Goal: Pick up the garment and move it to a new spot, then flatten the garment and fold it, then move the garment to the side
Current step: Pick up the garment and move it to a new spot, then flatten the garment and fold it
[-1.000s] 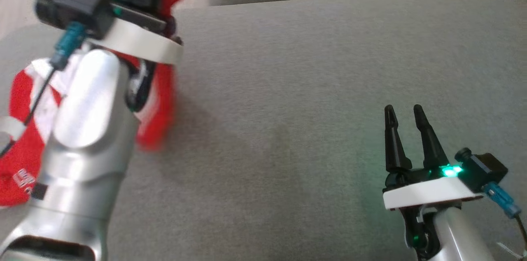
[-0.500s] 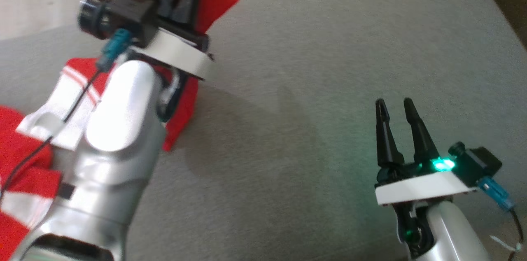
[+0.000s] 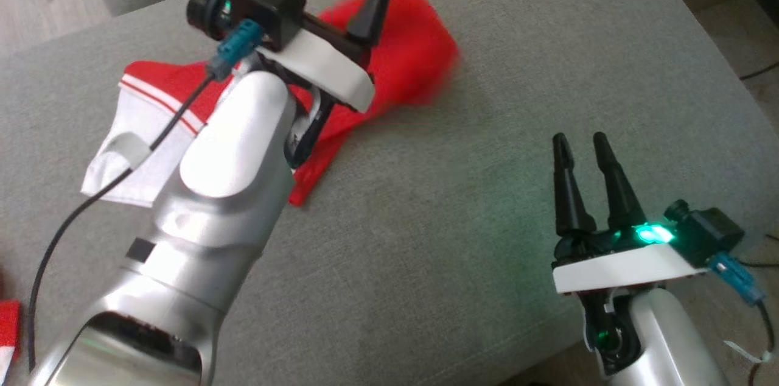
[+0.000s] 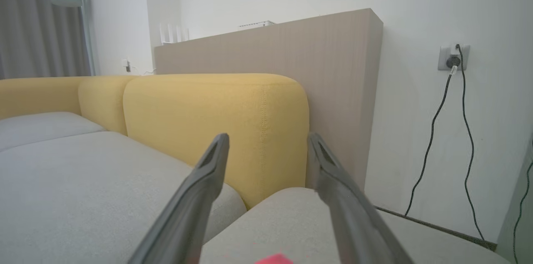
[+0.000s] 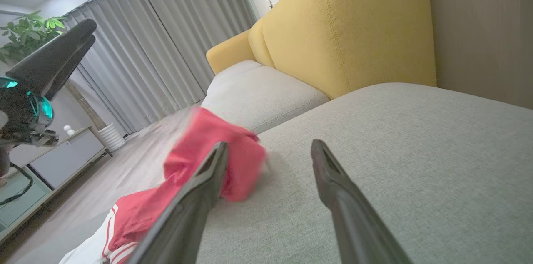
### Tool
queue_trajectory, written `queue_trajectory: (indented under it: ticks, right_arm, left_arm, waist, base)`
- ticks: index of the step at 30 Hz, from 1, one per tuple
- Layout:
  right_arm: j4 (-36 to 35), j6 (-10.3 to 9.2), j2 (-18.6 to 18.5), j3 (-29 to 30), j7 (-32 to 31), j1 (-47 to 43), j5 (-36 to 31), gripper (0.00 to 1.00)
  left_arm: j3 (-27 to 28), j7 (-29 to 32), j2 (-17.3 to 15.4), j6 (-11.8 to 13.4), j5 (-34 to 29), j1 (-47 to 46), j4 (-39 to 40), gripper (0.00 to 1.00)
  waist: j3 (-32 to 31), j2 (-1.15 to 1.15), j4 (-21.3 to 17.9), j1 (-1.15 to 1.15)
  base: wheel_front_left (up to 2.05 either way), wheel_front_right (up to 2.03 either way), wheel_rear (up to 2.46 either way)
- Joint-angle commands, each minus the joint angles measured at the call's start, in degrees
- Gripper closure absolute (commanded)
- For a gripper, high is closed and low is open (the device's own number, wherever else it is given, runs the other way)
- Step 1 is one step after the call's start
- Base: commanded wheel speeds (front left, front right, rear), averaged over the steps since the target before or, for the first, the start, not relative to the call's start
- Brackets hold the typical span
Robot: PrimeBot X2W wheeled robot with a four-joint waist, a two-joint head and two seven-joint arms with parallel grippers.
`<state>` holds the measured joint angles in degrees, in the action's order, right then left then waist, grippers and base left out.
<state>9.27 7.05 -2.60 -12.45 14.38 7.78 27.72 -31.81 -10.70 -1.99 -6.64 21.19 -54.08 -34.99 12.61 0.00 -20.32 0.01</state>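
Head view: garment [image 3: 401,57] lies rumpled on the sofa [image 3: 475,203], left gripper [image 4: 268,139] and right gripper [image 3: 579,148] jaws spread, empty; flattening seems next, pinching its corners.

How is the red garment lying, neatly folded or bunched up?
Bunched up: the garment lies rumpled on the grey cushion, not flattened.

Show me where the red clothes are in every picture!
Head view: red garment at top middle, lying on the grey cushion.
Left wrist view: a sliver of the garment at the bottom edge.
Right wrist view: left of centre, trailing to the bottom left.
Shared landmark: the grey cushion underneath it.
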Motion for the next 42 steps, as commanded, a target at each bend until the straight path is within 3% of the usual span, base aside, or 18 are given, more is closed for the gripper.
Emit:
queue_trajectory:
  ticks: [1, 8, 12, 21, 31, 42]
  right_arm:
    - [-2.2, 0.44, -0.3, -0.4, 0.6, 1.8, 0.2, 0.00]
    - [-2.0, 0.44, -0.3, 1.6, 0.6, 1.6, -0.9, 0.00]
    - [-1.8, 0.44, -0.3, 2.7, 0.6, 1.4, -2.0, 0.00]
    - [-2.3, 0.44, -0.3, 6.5, 0.6, -1.0, -5.0, 0.00]
    - [-2.2, 0.44, -0.3, 8.5, 0.6, -3.9, -6.4, 0.00]
    - [-2.1, 0.44, -0.3, 8.1, 0.6, -4.5, -7.4, 0.00]
  left_arm:
    - [0.6, -0.7, -0.9, -0.2, 0.6, -2.2, 1.0, 0.00]
    - [1.2, -2.6, -1.7, 0.2, 1.4, -1.2, -1.1, 0.00]
    - [2.8, -3.7, -3.9, 1.1, 1.5, 1.1, -0.8, 0.00]
    - [9.1, -4.3, -8.8, 4.2, 2.8, 17.3, 8.2, 0.00]
    - [14.6, -4.3, -5.7, 6.2, 1.5, 39.6, 17.0, 0.00]
    - [18.3, -4.3, -1.8, 4.5, -2.6, 42.9, 19.6, 0.00]
  waist:
    - [0.0, 0.00, 0.8, -0.01]
    - [-1.2, 0.00, 5.2, -0.01]
    - [-2.6, 0.00, 8.5, -0.01]
    - [-6.4, 0.00, 16.0, -0.01]
    - [-8.7, 0.00, 20.2, -0.01]
    - [-8.6, 0.00, 23.1, -0.01]
  base:
    - [0.00, 0.00, 0.00]
    - [0.00, 0.00, 0.00]
    - [0.00, 0.00, 0.00]
    - [0.00, 0.00, 0.00]
    - [0.00, 0.00, 0.00]
    - [0.00, 0.00, 0.00]
